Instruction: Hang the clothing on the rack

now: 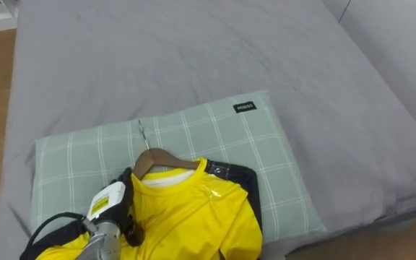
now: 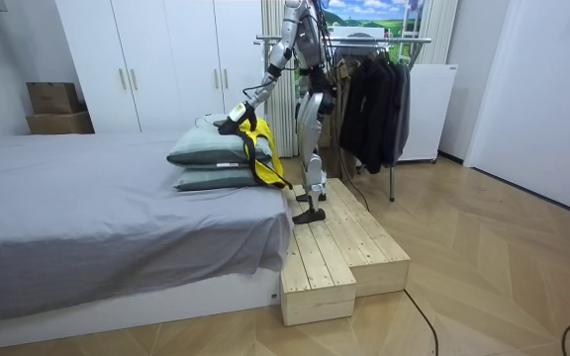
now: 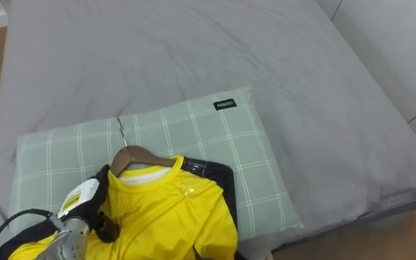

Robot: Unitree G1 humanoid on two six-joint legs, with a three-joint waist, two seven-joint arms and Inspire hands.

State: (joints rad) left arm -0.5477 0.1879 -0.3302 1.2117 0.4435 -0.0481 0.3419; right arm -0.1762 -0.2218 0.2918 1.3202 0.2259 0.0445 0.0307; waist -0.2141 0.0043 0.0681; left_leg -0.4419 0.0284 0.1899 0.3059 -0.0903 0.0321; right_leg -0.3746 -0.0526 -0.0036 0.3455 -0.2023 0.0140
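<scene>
Looking down over the grey bed (image 1: pixel 193 58), we find the yellow shirt (image 1: pixel 193 217) at 6 o'clock in the eye views. It is already threaded on a wooden hanger (image 1: pixel 161 157) and lies flat on a green checked pillow (image 1: pixel 215 137). The hanger's metal hook (image 1: pixel 143 133) points toward 11 o'clock and rests on the pillowcase. The shirt's lower part drapes off the pillow's near edge.

Our left hand (image 1: pixel 121 209) comes in from 7 o'clock and sits right against the hanger's left shoulder, where the collar meets the wood. Whether its fingers are curled round the hanger or merely laid against the cloth, we cannot tell, because the shirt and the hand's own back cover them.

In the room view we stand on a low wooden platform (image 2: pixel 334 257) at the bedside and lean toward the stacked pillows with that arm stretched out. The clothes rack (image 2: pixel 364 42) stands close behind us, toward 3 o'clock in that view, with dark garments (image 2: pixel 374 99) hanging from its rail.

We judge the task to be in its early part. The shirt is on its hanger, but it has not been lifted off the bed. The lift, the turn to the rack and the hooking onto the rail are all left to do
</scene>
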